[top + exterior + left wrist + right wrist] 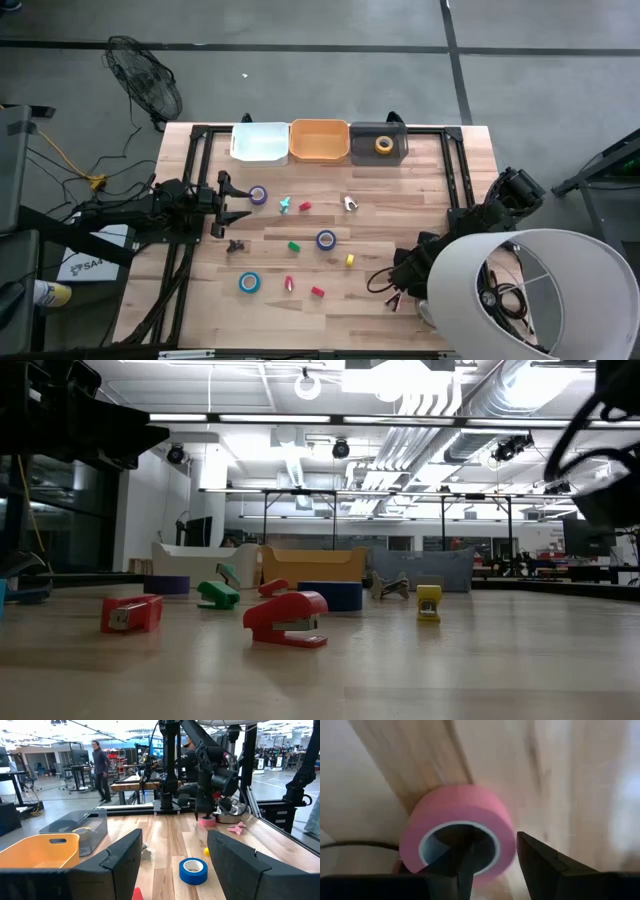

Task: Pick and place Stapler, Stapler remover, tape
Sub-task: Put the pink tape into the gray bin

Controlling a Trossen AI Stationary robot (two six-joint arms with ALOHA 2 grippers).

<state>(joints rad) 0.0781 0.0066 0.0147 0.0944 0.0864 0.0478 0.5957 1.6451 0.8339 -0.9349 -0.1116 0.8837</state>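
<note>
Two matte black jointed arms, black cables looping off them; each pincer [172, 862] has thick, angular black fingers [540, 865].

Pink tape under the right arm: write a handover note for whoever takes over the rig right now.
Right gripper: low at the table's near right, fingers open astride the pink tape, one finger in its hole, one outside; not yet closed.
Left gripper: open, waiting at the table's left.
Done: yellow tape in the grey bin.
Left: purple tape, blue tape, light blue tape, small staplers and the remover loose mid-table.
</note>
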